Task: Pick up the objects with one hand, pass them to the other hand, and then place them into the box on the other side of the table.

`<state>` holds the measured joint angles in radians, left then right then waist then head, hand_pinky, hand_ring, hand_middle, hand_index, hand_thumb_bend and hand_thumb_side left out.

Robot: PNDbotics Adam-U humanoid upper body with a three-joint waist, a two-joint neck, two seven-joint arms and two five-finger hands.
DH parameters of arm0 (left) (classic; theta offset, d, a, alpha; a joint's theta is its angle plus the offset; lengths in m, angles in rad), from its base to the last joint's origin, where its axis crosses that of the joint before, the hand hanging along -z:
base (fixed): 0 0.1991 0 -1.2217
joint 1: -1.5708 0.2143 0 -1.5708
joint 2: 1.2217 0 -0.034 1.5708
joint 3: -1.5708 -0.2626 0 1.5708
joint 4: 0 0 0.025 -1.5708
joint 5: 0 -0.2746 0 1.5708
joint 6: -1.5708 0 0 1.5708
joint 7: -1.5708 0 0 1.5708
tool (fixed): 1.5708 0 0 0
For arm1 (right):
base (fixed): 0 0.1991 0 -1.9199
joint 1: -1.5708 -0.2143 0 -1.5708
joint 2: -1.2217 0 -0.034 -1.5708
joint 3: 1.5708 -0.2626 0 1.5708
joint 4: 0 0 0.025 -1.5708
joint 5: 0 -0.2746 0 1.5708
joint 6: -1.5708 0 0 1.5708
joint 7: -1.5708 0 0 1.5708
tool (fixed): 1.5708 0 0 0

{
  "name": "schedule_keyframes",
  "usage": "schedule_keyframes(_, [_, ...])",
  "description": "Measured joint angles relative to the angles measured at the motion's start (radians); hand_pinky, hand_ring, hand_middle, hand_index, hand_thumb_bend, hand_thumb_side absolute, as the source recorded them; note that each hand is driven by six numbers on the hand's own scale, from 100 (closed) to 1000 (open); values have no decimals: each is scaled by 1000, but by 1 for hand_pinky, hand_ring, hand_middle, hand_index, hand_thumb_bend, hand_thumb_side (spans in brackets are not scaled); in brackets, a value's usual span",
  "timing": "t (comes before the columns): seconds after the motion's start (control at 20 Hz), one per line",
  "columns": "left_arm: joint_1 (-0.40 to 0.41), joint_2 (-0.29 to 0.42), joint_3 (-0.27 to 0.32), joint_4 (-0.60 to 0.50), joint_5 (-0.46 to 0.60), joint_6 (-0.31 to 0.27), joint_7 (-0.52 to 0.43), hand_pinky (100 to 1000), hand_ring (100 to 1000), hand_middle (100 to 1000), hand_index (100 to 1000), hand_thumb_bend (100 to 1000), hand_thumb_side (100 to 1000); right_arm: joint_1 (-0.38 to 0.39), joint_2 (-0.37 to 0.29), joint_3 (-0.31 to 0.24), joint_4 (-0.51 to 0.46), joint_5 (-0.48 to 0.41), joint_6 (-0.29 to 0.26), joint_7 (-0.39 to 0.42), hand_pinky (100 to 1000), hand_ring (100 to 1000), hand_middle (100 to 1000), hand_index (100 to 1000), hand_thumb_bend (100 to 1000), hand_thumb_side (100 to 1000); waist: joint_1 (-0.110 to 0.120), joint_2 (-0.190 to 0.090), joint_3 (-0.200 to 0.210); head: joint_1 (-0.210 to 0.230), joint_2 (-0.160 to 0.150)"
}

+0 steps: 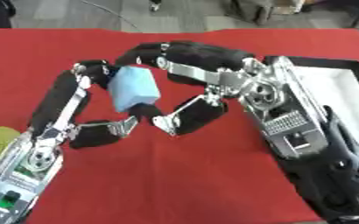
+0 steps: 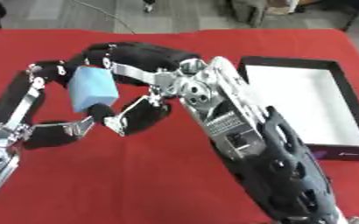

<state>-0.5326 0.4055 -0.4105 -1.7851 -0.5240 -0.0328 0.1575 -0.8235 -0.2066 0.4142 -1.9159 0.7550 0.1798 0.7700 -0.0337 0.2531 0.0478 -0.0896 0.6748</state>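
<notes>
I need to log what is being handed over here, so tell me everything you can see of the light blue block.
The light blue block is a plain rectangular piece with soft-looking matte faces, like foam or sponge, with no markings visible. It stands roughly on end, slightly tilted, over the red tablecloth left of centre. The left hand has fingers at its top and bottom ends, and the right hand reaches it from the other side. It is held clear of the cloth.
</notes>
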Motion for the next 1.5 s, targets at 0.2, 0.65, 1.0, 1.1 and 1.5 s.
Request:
schedule_keyframes(0.2, [5,0,-6,0,5,-31,39,546,483,494,635,100,325,-3,2,0,4,28,2,-2,905,1000,895,955,100,171,0,0,-1,-1,0])
schedule_keyframes(0.65, [7,0,-12,0,2,-71,80,546,482,489,629,100,321,-3,11,0,12,51,29,-33,935,1000,877,957,100,170,1,0,-2,-5,0])
schedule_keyframes(1.0, [7,0,-12,1,-10,-89,111,550,485,486,625,100,297,-5,18,0,23,59,28,-27,971,1000,848,937,100,174,2,0,-2,-10,0])
schedule_keyframes(1.1, [7,0,-12,1,-17,-93,123,552,486,487,626,100,285,-9,18,0,24,65,24,-19,975,1000,834,929,100,169,2,0,-2,-11,0])
schedule_keyframes(1.5, [8,0,-13,4,-41,-109,148,558,491,488,626,100,274,-14,27,0,26,77,29,-20,970,1000,704,831,100,100,1,0,0,-12,0])
